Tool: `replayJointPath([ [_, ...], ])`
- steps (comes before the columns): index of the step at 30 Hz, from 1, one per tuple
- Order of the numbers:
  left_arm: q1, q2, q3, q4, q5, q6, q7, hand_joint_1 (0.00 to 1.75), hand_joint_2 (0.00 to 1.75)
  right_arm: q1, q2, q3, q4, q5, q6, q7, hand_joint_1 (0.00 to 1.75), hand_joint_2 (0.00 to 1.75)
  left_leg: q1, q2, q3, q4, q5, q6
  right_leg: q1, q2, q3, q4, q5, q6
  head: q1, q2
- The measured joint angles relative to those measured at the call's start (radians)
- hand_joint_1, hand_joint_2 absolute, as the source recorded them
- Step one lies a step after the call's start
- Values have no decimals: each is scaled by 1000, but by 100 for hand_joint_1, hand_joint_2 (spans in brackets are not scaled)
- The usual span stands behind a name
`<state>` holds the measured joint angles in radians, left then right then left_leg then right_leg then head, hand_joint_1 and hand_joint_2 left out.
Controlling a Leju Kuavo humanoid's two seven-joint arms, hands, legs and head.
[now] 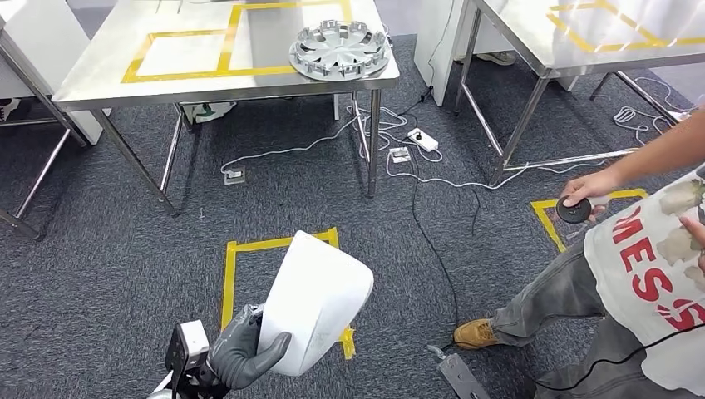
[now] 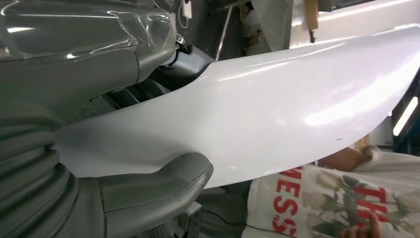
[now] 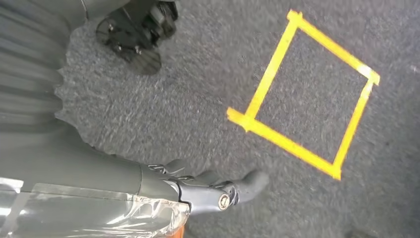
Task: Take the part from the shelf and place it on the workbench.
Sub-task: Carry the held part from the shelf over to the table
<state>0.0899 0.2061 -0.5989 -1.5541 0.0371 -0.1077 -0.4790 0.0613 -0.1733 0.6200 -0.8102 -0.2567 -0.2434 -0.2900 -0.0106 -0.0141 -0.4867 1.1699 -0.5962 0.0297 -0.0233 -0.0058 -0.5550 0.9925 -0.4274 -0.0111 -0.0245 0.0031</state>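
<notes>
My left hand [image 1: 241, 353] grips a glossy white curved part [image 1: 316, 299] low in the head view, above the carpet. In the left wrist view the thumb [image 2: 163, 183] presses the near edge of the white part [image 2: 272, 114], with the darker fingers behind it. The steel workbench [image 1: 100, 79] stands ahead, marked with yellow tape [image 1: 226, 50]; a silver hubcap [image 1: 339, 48] lies at its right front corner. My right hand [image 3: 213, 191] hangs over the grey carpet, holding nothing, fingers loosely extended.
A person [image 1: 648, 274] stands close at the right, holding a small black device [image 1: 574, 209]. A second steel table [image 1: 532, 37] stands at the back right. Cables and sockets [image 1: 399, 150] lie between the tables. A yellow tape square [image 1: 229, 274] marks the floor under the part.
</notes>
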Motion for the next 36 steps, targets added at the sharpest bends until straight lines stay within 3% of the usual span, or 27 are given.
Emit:
replayJointPath([
  [2,5,3,-1,6,8,-1,0,175,175,15,-1,5,0,-5,-6,3,0,175,20,6,-73,60,-60,-22,-7,2,5,0,-12,5,-1,0],
  [3,7,5,-1,9,12,-2,0,175,175,21,-1,7,0,-7,-8,3,0,175,29,8,-97,56,-67,-32,-12,4,8,1,-19,11,-2,0],
  [4,8,6,-2,12,15,-2,0,175,175,26,-2,9,0,-7,-9,4,0,175,38,11,-108,30,-50,-43,-17,6,14,1,-27,18,-2,0],
  [7,12,9,-4,21,18,-5,0,175,175,34,-6,15,0,-9,-11,5,0,175,55,25,-100,-121,109,-66,-28,8,39,0,-51,42,-2,0],
  [8,13,9,-5,24,21,-9,-1,175,175,35,-8,17,0,-11,-13,6,0,175,53,30,-98,-149,143,-63,-29,8,43,-2,-56,51,-3,0],
  [9,14,9,-6,26,24,-15,-2,175,175,36,-10,18,0,-14,-15,6,0,175,47,33,-102,-154,155,-55,-28,7,44,-5,-60,60,-3,0],
  [11,15,10,-8,27,32,-30,-8,175,175,37,-11,23,-1,-24,-21,7,0,175,39,28,-102,-155,155,-29,-29,3,48,-17,-65,79,-3,0],
  [13,13,9,-9,27,36,-39,-14,175,175,39,-14,28,-3,-34,-27,6,0,175,37,23,-91,-168,156,-9,-31,0,38,5,-77,84,0,0],
  [15,9,7,-9,27,36,-43,-17,175,175,41,-20,32,-4,-40,-31,5,0,175,33,21,-78,-177,152,9,-27,0,-32,125,-116,73,3,0],
  [17,7,6,-10,28,36,-44,-17,175,175,46,-25,37,-5,-42,-33,5,0,175,22,16,-68,-178,140,22,-17,0,-133,276,-151,64,3,0],
  [18,7,6,-10,28,36,-45,-17,175,175,49,-27,39,-5,-43,-34,5,0,175,16,12,-61,-178,132,27,-12,0,-165,309,-147,64,3,0],
  [19,7,5,-10,28,36,-45,-17,175,175,51,-29,41,-5,-43,-34,5,0,175,9,8,-51,-179,122,31,-6,0,-177,301,-124,65,3,0],
  [21,7,5,-11,29,36,-47,-18,175,175,54,-32,44,-5,-48,-36,5,0,175,-1,2,-24,-180,98,36,9,1,-144,174,-37,65,3,0],
  [23,7,4,-12,29,36,-51,-20,175,175,57,-36,47,-5,-56,-40,6,0,175,-11,-1,-2,-180,72,34,26,2,-94,45,22,43,3,0],
  [25,7,4,-12,30,38,-52,-24,175,175,58,-40,51,-6,-61,-44,7,0,175,-16,-4,12,-184,50,28,36,4,-72,7,22,15,2,0],
  [28,5,6,-12,29,46,-53,-28,175,175,55,-39,55,-9,-63,-48,8,0,175,-13,1,25,-170,28,13,27,8,-40,-8,2,-8,2,0],
  [30,4,8,-11,29,53,-53,-30,175,175,53,-37,61,-11,-65,-51,8,0,175,-6,6,-31,-65,-3,0,20,11,-6,-20,-17,-17,0,0],
  [32,7,9,-11,31,56,-50,-31,175,175,52,-37,66,-11,-67,-53,9,0,175,5,7,-143,79,-31,-12,18,13,28,-25,-46,-18,0,0],
  [33,10,10,-11,33,56,-48,-31,175,175,52,-37,69,-11,-67,-53,9,0,175,10,8,-194,120,-17,-17,17,15,48,-26,-63,-16,0,0],
  [34,12,10,-10,34,56,-45,-31,175,175,53,-37,70,-11,-67,-53,10,0,175,14,9,-228,123,21,-20,16,18,72,-26,-82,-14,0,0],
  [36,17,12,-10,37,55,-33,-27,175,175,53,-36,73,-11,-67,-54,10,0,175,19,9,-248,20,163,-18,15,23,129,-26,-122,-6,0,0],
])
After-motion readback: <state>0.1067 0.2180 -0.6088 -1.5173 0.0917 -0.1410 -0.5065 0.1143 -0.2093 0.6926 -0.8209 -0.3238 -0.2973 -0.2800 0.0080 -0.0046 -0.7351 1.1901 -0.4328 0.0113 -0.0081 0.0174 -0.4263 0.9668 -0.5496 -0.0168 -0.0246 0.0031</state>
